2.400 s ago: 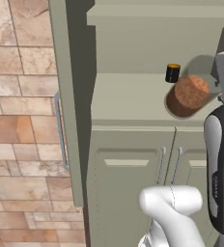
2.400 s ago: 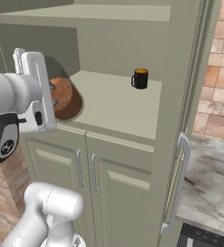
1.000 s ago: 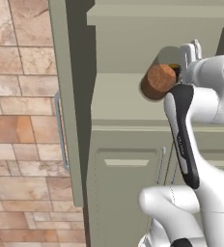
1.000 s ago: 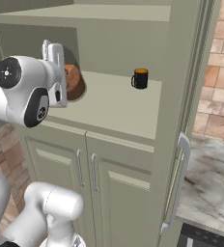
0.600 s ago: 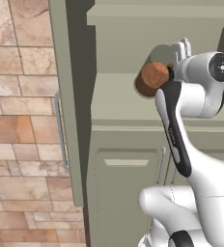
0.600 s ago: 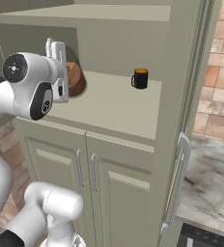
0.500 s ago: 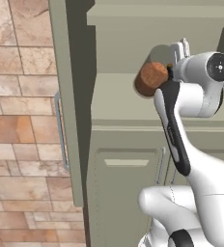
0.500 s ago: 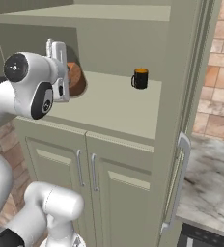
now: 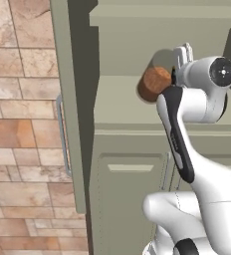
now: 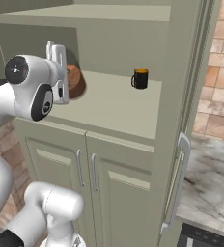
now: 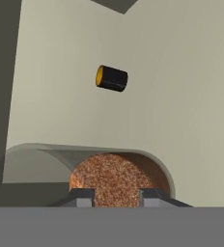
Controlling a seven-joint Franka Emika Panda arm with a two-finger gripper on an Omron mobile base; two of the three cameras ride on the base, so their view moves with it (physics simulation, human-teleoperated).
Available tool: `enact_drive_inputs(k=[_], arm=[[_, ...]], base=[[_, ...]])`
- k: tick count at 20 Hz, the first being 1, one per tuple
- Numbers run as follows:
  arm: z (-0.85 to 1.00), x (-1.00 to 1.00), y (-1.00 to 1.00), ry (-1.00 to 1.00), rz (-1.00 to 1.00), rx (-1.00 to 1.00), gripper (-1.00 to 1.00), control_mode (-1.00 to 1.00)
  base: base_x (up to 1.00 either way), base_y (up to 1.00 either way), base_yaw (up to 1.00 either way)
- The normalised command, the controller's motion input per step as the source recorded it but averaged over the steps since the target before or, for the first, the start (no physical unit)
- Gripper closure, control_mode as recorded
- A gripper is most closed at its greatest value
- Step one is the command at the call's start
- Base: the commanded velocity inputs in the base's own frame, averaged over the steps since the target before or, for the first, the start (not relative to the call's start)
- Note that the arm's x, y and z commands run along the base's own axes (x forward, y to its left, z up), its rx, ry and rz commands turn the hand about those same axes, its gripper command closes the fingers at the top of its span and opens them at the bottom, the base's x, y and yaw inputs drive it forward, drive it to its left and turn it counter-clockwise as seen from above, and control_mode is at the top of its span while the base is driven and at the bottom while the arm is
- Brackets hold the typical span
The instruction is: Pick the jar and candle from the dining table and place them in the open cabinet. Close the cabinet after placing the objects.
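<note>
The jar [image 9: 154, 84], glass with brown powder, is held upright just above the cabinet's inner shelf [image 9: 118, 105], toward the shelf's left end. My gripper [image 9: 171, 78] is shut on it, the white hand rising behind it. From the right base the jar [image 10: 75, 81] peeks out beside the gripper [image 10: 67, 85]. In the hand view the powder-filled jar [image 11: 116, 176] sits between the fingertips [image 11: 82, 197] of the gripper [image 11: 116, 195]. The candle is out of view.
A short black cylinder with an orange top [image 10: 140, 78] stands on the shelf [image 10: 114, 108] to the right, also seen ahead [image 11: 111, 78]. Open cabinet doors flank the opening [image 9: 67, 104] [image 10: 184, 111]. Shut lower doors [image 10: 85, 178] sit below. A marbled counter [image 10: 213, 173] lies right.
The arm has carried the jar leftward and deeper over the shelf and kept the hand turned as it was. Over the last half second almost nothing moves.
</note>
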Motion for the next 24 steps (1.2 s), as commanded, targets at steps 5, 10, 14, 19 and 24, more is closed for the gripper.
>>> enact_drive_inputs(k=[5, 10, 14, 19, 24], arm=[[-0.09, 0.01, 0.00, 0.00, 0.00, 0.00, 1.00, -1.00], [-0.15, 0.13, 0.00, 0.02, 0.00, 0.00, 1.00, -1.00], [-0.19, 0.24, 0.02, 0.05, 0.00, 0.00, 1.00, -1.00], [-0.18, 0.29, 0.06, 0.05, 0.00, 0.00, 1.00, -1.00], [-0.15, 0.30, 0.09, 0.04, 0.00, 0.00, 1.00, -1.00]], base=[[0.00, 0.00, 0.00], [0.00, 0.00, 0.00], [0.00, 0.00, 0.00], [0.00, 0.00, 0.00], [0.00, 0.00, 0.00]])
